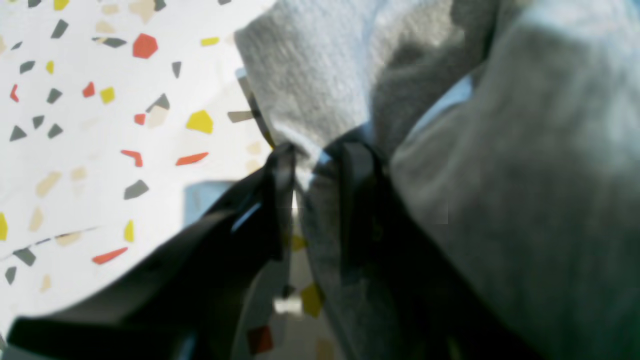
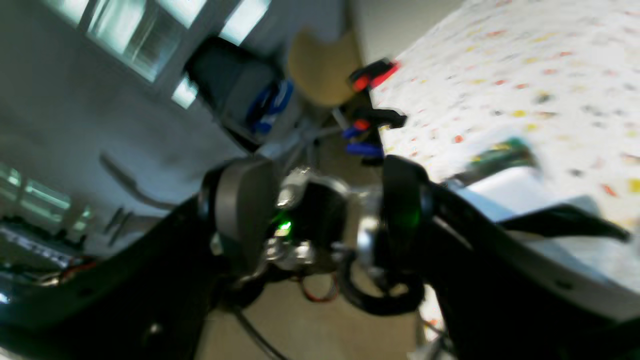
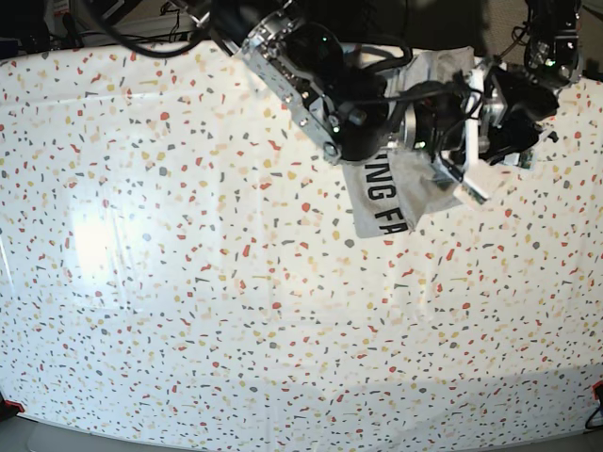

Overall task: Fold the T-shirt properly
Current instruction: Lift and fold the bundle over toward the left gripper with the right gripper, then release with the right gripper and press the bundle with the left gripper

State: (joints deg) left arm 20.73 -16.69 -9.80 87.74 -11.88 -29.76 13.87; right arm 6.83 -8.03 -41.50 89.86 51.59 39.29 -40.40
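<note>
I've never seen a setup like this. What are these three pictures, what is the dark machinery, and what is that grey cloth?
It is a robot with two arms. One picture looks down from above; the other two come from cameras on each wrist. The surface is a speckled table. The grey cloth is a T-shirt with black lettering, bunched up and partly lifted by the left arm. The left end effector is pinching a fold of it. The right end effector has nothing between its fingers in its own blurred view, which looks past the table edge into the room.

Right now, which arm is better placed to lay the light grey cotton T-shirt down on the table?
Left. The left gripper is pinching the light grey cotton T-shirt; the right gripper is open and holds no cloth.
</note>
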